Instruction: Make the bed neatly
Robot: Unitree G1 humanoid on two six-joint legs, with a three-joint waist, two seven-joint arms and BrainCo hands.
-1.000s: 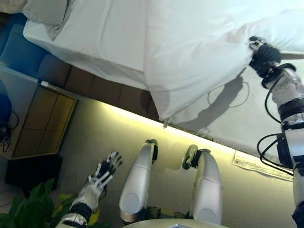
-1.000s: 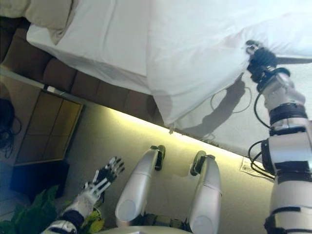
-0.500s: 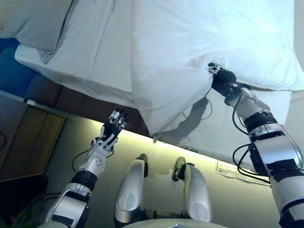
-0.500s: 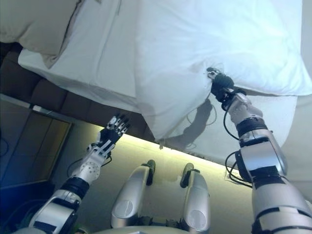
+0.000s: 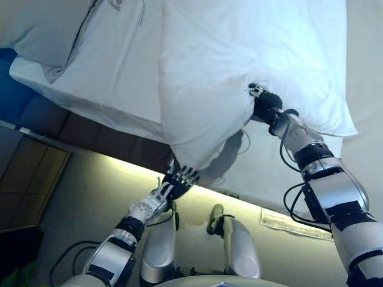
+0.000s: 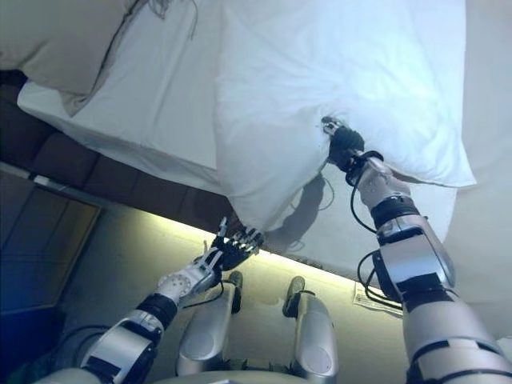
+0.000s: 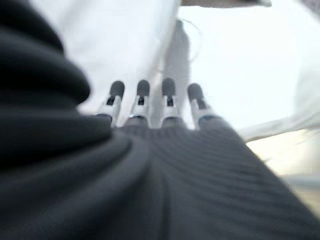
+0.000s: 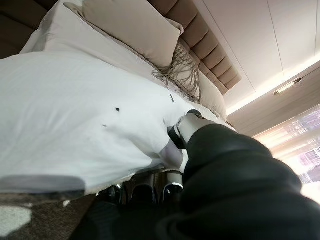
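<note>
Left eye view: a white duvet [image 5: 251, 54] lies across the bed, its smooth cloth gathered into a creased peak where the right hand [image 5: 261, 101] has its fingers closed on the edge and lifts it. One corner of the duvet hangs over the side of the mattress to a point. Just beneath that corner the left hand [image 5: 177, 179] reaches up, fingers spread and straight, holding nothing. Below the duvet lies a flat white sheet [image 5: 114, 78], and a beige pillow [image 5: 36, 33] sits at the far left. The bed base [image 5: 102, 140] is brown and padded in square panels, with a strip of yellow light on the floor along it.

Right eye view: much the same scene; the right hand [image 6: 342, 146] sits in the puckered cloth, and the left hand [image 6: 232, 244] is just short of the hanging corner.

Left wrist view: only this one shows the dark fingertips [image 7: 142, 90] in a straight row, pointing at white cloth.

Right wrist view: only here appears the ribbed tan headboard [image 8: 210, 55], behind a plump beige pillow [image 8: 135, 25] and a fringed woven cushion [image 8: 180, 72]. The thumb [image 8: 184, 127] presses into a fold of duvet.
</note>
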